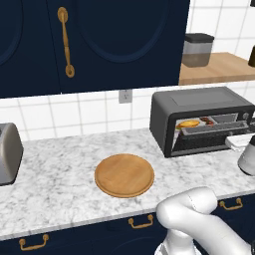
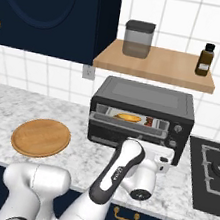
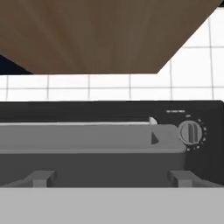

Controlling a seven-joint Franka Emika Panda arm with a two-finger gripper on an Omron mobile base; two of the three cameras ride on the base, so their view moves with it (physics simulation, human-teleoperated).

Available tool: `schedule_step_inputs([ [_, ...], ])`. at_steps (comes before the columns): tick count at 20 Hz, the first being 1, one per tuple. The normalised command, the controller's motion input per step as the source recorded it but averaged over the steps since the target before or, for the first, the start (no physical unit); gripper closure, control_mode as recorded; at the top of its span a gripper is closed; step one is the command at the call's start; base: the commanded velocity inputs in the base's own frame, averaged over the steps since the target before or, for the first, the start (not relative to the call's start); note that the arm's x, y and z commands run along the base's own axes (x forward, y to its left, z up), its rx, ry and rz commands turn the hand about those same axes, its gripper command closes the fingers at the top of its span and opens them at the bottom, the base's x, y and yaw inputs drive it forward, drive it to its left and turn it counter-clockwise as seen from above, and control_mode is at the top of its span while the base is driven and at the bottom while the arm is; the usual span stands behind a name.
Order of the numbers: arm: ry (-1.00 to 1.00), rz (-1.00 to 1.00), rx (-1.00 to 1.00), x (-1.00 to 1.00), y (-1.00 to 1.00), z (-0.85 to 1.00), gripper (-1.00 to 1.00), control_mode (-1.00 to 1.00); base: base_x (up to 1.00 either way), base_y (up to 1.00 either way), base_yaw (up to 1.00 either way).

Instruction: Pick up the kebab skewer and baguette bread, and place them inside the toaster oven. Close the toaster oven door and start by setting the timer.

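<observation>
You see the toaster oven (image 2: 141, 115) standing on the marble table (image 1: 60, 184), against the tiled wall, and I use it as the landmark for everything. Inside it, on the wire rack, lies the baguette bread (image 2: 126, 117), toward the left part of the opening. The kebab skewer (image 2: 149, 122) lies just beside the bread, to its right, also inside the oven. In the left base view the same two things show through the opening, the bread (image 1: 188, 124) and the skewer (image 1: 208, 121).

The toaster oven door (image 2: 129, 128) is not fully shut; it stands partly raised, with its grey bar handle (image 3: 87, 138) in front of the opening. In the hand view this handle crosses the picture, and the timer knob (image 3: 189, 132) sits at its right end on the oven's front panel.

The claw (image 2: 162, 159) is just in front of the oven, below its knob side, and its jaws stand wide with nothing between them.

The wooden plate (image 2: 41, 137) lies on the table well to the left of the oven. Above the oven, a wooden shelf (image 2: 155, 66) carries a grey canister (image 2: 138, 38) and a brown bottle (image 2: 205, 59).
</observation>
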Motion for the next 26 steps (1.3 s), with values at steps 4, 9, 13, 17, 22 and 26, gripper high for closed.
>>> schedule_step_inputs([
  [4,0.00,0.00,0.00,0.45,0.14,0.18,-1.00,-1.00,0.00,0.00,0.00],
  [9,0.00,0.00,0.00,0.32,0.02,0.09,-1.00,-1.00,0.00,0.00,0.00],
  [13,0.00,0.00,0.00,0.29,0.00,0.03,-1.00,-1.00,0.00,0.00,0.00],
  [17,0.00,0.00,0.00,0.28,0.00,0.00,-1.00,-1.00,0.00,0.00,0.00],
  [22,0.00,0.01,0.00,0.12,0.00,0.00,-1.00,-1.00,0.00,0.00,0.00],
  [26,0.00,0.00,0.00,-0.22,-0.04,0.00,-1.00,-1.00,0.00,0.00,0.00],
])
